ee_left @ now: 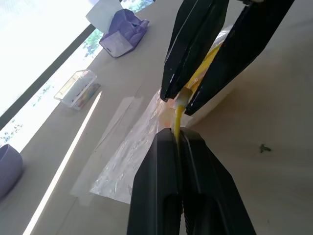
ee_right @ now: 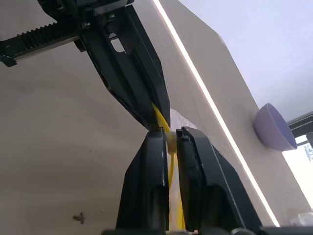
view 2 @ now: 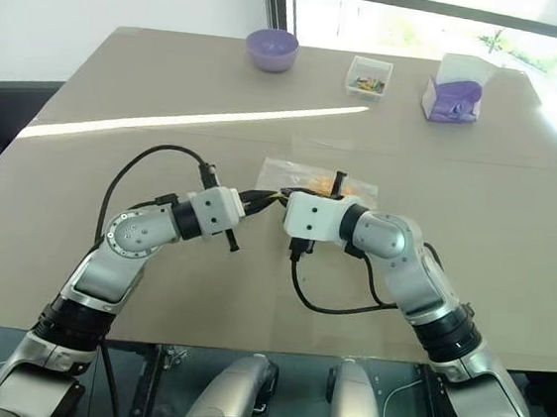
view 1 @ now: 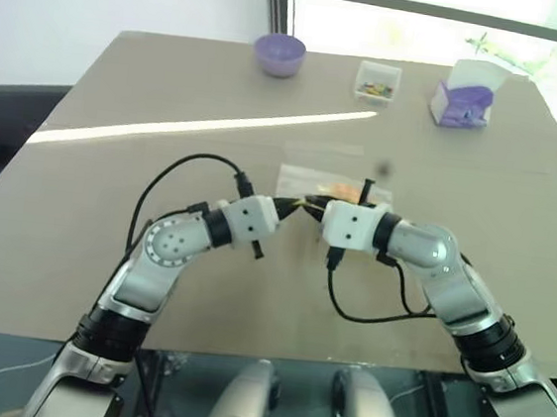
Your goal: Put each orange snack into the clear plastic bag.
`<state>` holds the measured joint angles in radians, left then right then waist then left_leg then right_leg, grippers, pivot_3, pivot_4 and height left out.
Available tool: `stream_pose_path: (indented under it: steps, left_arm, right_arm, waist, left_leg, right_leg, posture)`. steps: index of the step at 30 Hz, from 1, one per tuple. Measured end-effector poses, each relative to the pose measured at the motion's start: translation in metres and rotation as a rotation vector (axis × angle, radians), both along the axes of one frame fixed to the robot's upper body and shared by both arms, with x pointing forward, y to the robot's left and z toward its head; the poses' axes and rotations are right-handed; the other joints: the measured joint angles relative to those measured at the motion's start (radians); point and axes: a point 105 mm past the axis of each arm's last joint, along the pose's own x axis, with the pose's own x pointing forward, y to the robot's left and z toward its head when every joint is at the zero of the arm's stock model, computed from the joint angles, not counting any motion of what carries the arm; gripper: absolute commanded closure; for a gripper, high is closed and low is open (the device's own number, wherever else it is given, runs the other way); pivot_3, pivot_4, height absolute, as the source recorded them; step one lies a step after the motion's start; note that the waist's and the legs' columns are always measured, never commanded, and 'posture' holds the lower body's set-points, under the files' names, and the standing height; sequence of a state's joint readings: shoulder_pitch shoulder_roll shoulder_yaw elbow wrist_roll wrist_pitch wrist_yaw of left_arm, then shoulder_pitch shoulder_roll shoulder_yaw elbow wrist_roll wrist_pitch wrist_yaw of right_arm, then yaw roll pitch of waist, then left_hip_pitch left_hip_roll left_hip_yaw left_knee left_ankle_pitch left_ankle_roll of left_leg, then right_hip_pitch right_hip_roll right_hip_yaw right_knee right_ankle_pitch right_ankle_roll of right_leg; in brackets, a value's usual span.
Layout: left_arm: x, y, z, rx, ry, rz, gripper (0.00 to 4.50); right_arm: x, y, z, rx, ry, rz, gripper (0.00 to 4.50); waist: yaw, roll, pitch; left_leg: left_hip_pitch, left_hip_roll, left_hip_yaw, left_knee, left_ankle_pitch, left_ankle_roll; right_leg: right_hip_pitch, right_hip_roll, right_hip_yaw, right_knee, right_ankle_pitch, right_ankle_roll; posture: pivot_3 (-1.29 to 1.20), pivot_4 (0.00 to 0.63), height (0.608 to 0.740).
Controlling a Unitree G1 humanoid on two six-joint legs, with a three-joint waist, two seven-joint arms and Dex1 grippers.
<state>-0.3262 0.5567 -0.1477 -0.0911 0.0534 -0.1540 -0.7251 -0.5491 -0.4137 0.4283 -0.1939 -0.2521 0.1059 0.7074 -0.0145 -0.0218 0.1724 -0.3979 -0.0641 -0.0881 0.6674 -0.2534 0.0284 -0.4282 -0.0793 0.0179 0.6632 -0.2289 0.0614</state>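
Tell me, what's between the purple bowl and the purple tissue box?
A small clear box sits between the purple bowl and the purple tissue box, seen in the left eye view.

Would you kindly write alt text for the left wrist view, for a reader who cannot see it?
Two black tools meet fingertip to fingertip, both pinching the yellow seal strip of the clear plastic bag, which lies on the tan table. The left tool rises from below and the right tool reaches down. Beyond stand a purple tissue box and a small clear box.

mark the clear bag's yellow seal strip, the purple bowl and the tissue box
yellow seal strip of the clear plastic bag (ee_left: 178,125): left wrist view, stretch between both pincers.
round purple bowl (view 1: 279,53): left eye view, inner hollow.
purple tissue box (view 2: 453,95): right eye view, front face.
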Motion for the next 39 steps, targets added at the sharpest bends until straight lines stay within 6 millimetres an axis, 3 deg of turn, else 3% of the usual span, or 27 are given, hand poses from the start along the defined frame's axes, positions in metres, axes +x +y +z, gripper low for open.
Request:
stream_pose_path:
  steps: [39]
  left_arm:
    - [-0.0005,-0.0007,0.0,0.004,0.003,-0.009,4.5]
  right_arm:
    - [0.002,-0.0015,-0.0033,-0.036,-0.028,-0.001,3.92]
  waist:
    - [0.0,0.0,0.0]
  left_leg:
    - [0.0,0.0,0.0,0.0,0.0,0.0]
  right_leg:
    - [0.0,0.0,0.0,0.0,0.0,0.0]
  posture:
    - [0.0,0.15,0.74]
